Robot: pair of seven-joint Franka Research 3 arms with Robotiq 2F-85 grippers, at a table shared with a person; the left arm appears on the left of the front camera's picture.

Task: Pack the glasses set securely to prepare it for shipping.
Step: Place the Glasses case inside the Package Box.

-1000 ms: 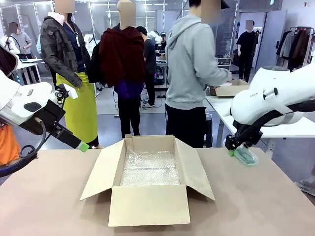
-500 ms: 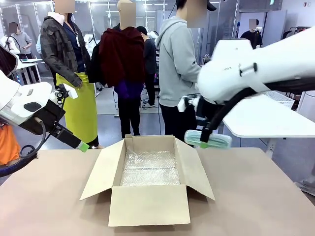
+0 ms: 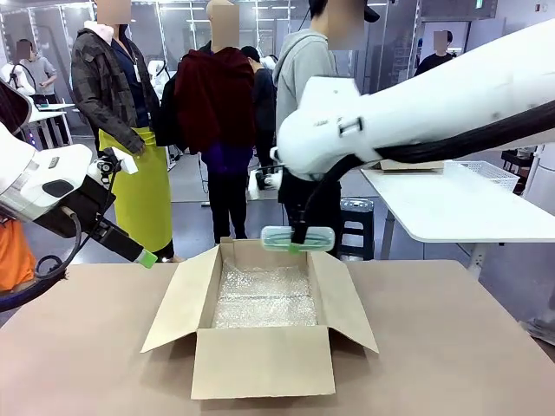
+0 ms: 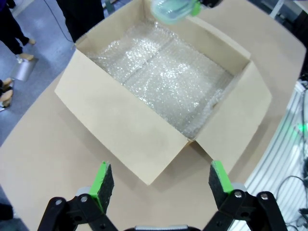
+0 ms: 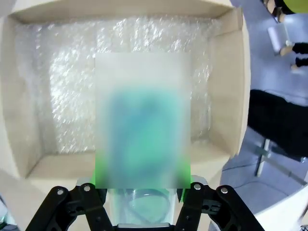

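Mint-green glasses case (image 3: 323,240) (slim, rounded ends) clamped in right end effector (image 3: 298,232); left end effector (image 4: 160,179) agape.

Right arm stretches across the middle, right claw (image 3: 299,236) clamped tight; left claw (image 4: 161,179) hangs spread wide.
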